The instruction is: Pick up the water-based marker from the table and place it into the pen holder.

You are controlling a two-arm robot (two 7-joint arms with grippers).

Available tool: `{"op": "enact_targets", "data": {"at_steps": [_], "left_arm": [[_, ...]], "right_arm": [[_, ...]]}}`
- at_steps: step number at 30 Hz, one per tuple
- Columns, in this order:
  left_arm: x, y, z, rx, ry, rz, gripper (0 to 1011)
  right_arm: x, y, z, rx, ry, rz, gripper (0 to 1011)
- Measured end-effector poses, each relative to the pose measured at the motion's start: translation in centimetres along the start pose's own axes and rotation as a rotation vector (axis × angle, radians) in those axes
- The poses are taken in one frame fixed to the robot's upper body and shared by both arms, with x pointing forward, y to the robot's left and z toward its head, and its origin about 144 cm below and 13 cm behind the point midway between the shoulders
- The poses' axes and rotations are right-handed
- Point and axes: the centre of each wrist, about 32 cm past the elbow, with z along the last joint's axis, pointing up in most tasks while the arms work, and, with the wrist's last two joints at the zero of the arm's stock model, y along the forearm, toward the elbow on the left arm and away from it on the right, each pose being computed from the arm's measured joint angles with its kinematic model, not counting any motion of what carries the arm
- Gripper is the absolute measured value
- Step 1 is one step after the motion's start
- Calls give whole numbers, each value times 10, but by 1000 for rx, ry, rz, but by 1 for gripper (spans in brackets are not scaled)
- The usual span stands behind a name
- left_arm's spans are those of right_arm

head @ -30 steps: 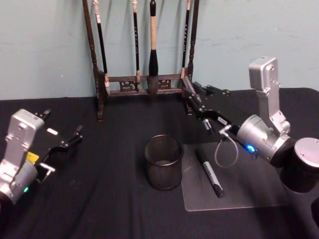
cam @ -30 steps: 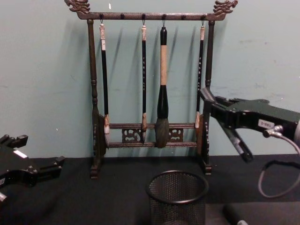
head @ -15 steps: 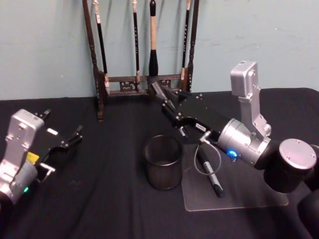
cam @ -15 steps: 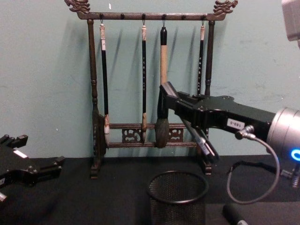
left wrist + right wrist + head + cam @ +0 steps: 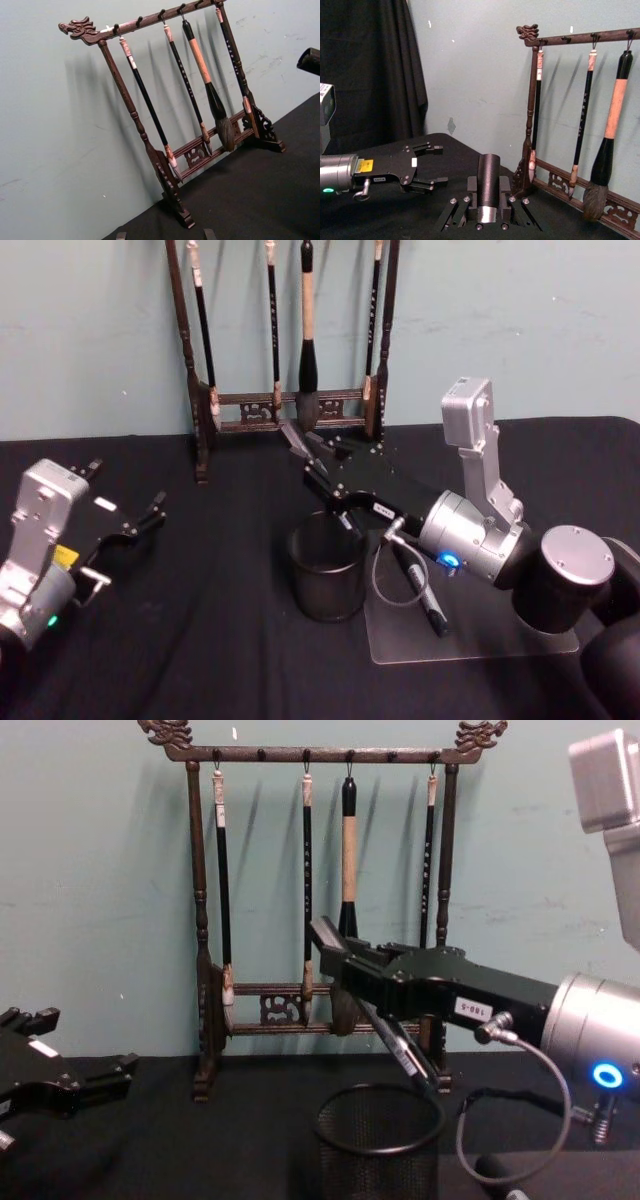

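Chest view: right pincer (image 5: 345, 970) holds marker (image 5: 401, 1051) tilted over pen holder (image 5: 378, 1160) rim.

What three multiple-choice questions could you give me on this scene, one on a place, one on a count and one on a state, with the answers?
1. Where is the right gripper?
A. Above the pen holder
B. Lying flat on the black cloth
C. Pressed against the wall

2. How many brushes hang on the brush rack?
A. Two
B. Four
C. Six

3. What state is the right gripper in?
A. Open and empty
B. Shut on a brush
C. Shut on a marker

Answers: 1 A, the chest view has it over the cup with the marker slanting down toward the rim. 2 B, four hang from the top bar. 3 C, the right wrist view shows the marker clamped between its fingers. The left gripper is parked open on the left.
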Motion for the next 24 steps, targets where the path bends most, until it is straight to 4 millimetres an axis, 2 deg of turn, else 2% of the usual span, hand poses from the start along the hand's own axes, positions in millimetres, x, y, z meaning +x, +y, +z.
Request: {"op": "enact_targets", "data": {"at_steps": [24], "left_arm": [[0,0,0,0,0,0,1001]], "right_arm": [[0,6,-18,-47,14,0,253]]}}
